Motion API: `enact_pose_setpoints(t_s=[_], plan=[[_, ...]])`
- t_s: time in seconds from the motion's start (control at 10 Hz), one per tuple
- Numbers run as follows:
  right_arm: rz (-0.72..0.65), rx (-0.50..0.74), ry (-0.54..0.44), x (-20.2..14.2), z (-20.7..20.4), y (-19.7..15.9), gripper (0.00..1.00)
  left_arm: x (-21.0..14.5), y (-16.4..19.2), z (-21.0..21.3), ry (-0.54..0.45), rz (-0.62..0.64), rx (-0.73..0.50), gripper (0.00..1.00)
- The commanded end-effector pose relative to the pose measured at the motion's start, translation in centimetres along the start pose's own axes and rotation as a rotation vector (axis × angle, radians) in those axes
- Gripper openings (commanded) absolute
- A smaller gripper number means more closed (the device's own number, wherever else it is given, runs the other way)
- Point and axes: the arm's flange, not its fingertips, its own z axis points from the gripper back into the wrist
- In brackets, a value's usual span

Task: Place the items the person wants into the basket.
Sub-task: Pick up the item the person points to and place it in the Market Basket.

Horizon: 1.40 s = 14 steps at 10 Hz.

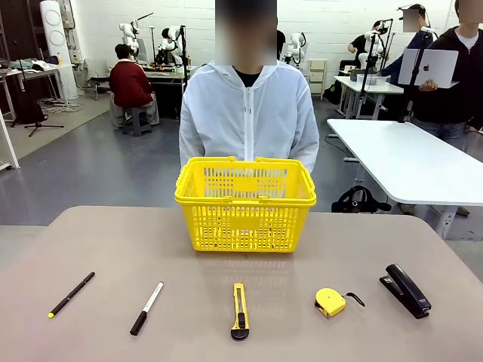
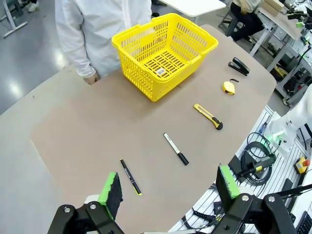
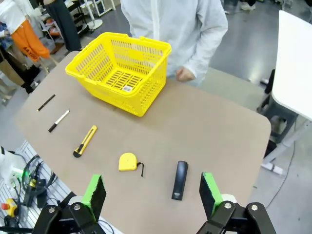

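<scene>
The yellow basket [image 1: 245, 205] [image 2: 163, 53] [image 3: 120, 70] stands at the table's far middle, in front of the person in a white jacket [image 1: 247, 113]. The yellow-and-black utility knife [image 1: 239, 310] [image 2: 208, 116] [image 3: 85, 141] lies near the front edge. To its right lies the yellow tape measure [image 1: 330, 302] [image 2: 229, 87] [image 3: 128, 162]. My left gripper [image 2: 168, 187] hovers open high above the table's left side. My right gripper [image 3: 152, 192] hovers open above the right side. Both hold nothing.
A black pen with a yellow tip [image 1: 72, 293] [image 2: 130, 177] and a black-and-white marker [image 1: 146, 308] [image 2: 176, 149] lie left of the knife. A black stapler [image 1: 406, 289] [image 3: 179, 180] lies at the right. A white table [image 1: 407, 162] stands beyond.
</scene>
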Motion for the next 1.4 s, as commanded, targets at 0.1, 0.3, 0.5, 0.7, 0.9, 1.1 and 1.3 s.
enact_pose_setpoints(t_s=[0.1,0.3,0.5,0.7,0.9,1.1,1.3], plan=[[0.001,0.014,-0.013,-0.08,-0.11,-0.04,1.0,-0.41,0.05,-0.06,-0.01,-0.01,-0.003,1.0],[0.001,0.014,-0.013,-0.08,-0.11,-0.04,1.0,-0.41,0.05,-0.06,-0.01,-0.01,-0.003,1.0],[0.001,0.014,-0.013,-0.08,-0.11,-0.04,1.0,-0.41,0.05,-0.06,-0.01,-0.01,-0.003,1.0],[0.001,0.014,-0.013,-0.08,-0.11,-0.04,1.0,-0.41,0.05,-0.06,-0.01,-0.01,-0.003,1.0],[0.001,0.014,-0.013,-0.08,-0.11,-0.04,1.0,-0.41,0.05,-0.06,-0.01,-0.01,-0.003,1.0],[0.001,0.014,-0.013,-0.08,-0.11,-0.04,1.0,-0.41,0.05,-0.06,-0.01,-0.01,-0.003,1.0],[0.001,0.014,-0.013,-0.08,-0.11,-0.04,1.0,-0.41,0.05,-0.06,-0.01,-0.01,-0.003,1.0]])
